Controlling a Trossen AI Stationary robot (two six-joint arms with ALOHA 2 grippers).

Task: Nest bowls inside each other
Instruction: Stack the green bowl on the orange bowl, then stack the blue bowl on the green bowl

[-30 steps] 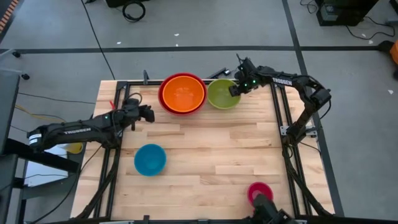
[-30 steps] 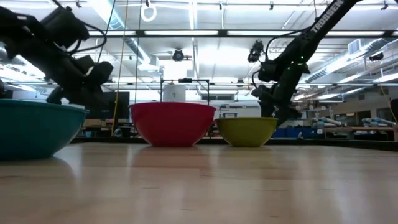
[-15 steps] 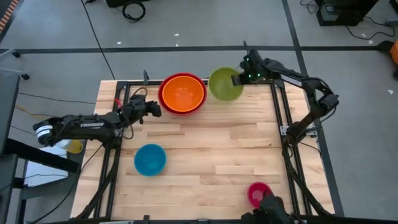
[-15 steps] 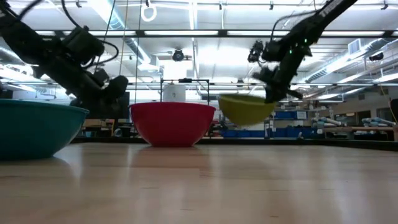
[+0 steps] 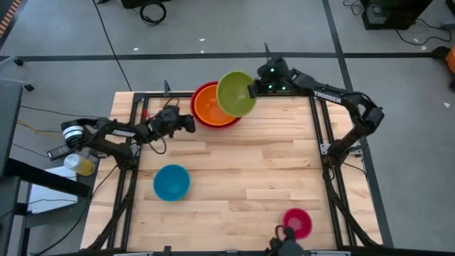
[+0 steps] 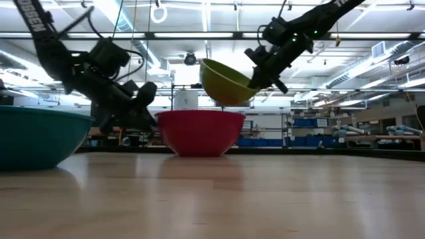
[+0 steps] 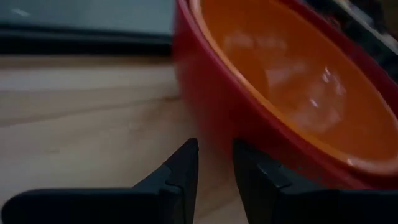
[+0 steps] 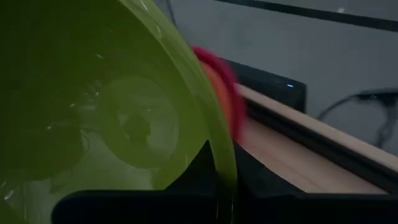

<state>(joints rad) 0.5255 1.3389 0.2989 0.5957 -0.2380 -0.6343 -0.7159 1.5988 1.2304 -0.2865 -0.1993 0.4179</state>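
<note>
The orange bowl [image 5: 210,111] sits nested in the red bowl [image 5: 196,114], which stands on its base at the table's far middle. The lime green bowl [image 5: 236,92] hangs tilted in the air over their right half, with my right gripper [image 5: 254,89] shut on it. My left gripper [image 5: 191,122] is low at the red bowl's left near side, its fingers a narrow gap apart and pointing at the bowl's wall [image 7: 211,93]. The blue bowl [image 5: 171,182] stands at the near left. The pink bowl [image 5: 297,222] stands at the near right. My right gripper holds the green bowl by its rim [image 8: 222,155] on the bowl's right side, one finger inside and one outside. The fingers slant down from the table's far right. The bowl is lifted clear and tilted above the red bowl [image 6: 199,133]. My left gripper has its fingertips [image 7: 245,155] against the lower outer wall of the red bowl, coming nearly level from the table's left. Nothing is between the fingers.
Black metal frame rails [image 5: 318,121] run along the table's left, right and far edges. A yellow thing [image 5: 84,167] lies off the table's left side. Bare wood [image 5: 256,163] fills the table's middle.
My right gripper has shut on the green bowl's rim, lifted it off the table and carried it left and up over the orange bowl, and the bowl has tipped. My left gripper has gone right and down to the red bowl. That bowl has slid a little toward the right.
</note>
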